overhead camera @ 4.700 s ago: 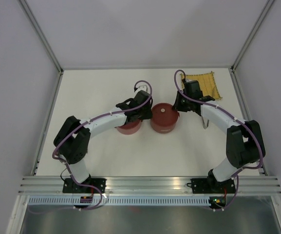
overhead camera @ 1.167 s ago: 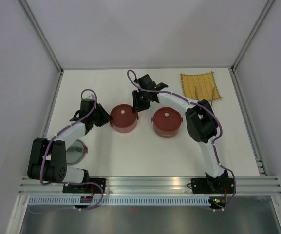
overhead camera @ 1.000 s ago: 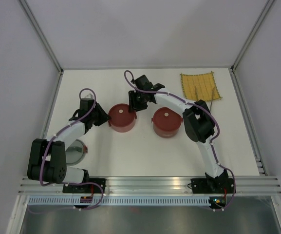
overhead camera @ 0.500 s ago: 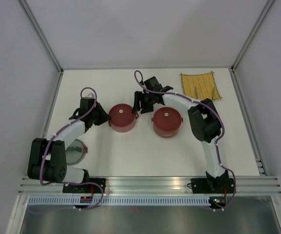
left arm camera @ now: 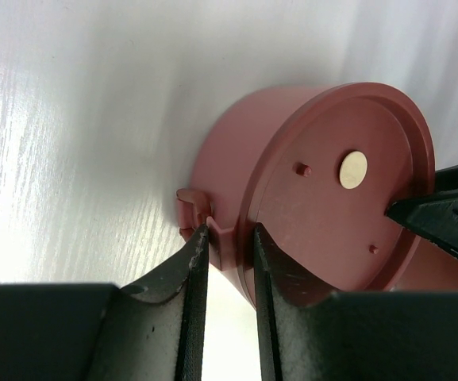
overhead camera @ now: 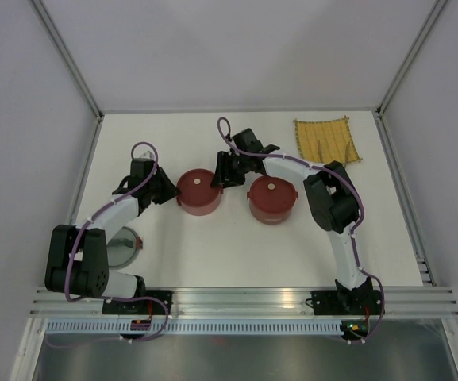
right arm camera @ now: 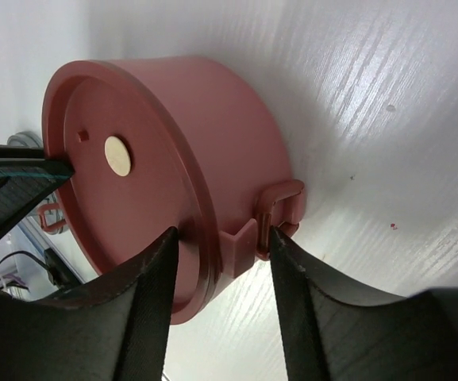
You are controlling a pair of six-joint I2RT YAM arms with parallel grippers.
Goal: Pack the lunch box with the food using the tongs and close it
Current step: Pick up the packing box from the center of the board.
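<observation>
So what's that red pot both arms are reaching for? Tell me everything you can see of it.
It is a round, dark-red lunch box bowl, plastic-looking, standing upright on the white table left of its twin. A flat red lid with a pale centre knob closes it. A small clip sticks out on each side. The left fingers bracket one clip closely; the right fingers straddle the other.

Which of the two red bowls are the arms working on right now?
The left bowl, the one between the two arms: the left gripper and right gripper each have their jaws around one of its side clasps. The right bowl has no gripper at it.
</observation>
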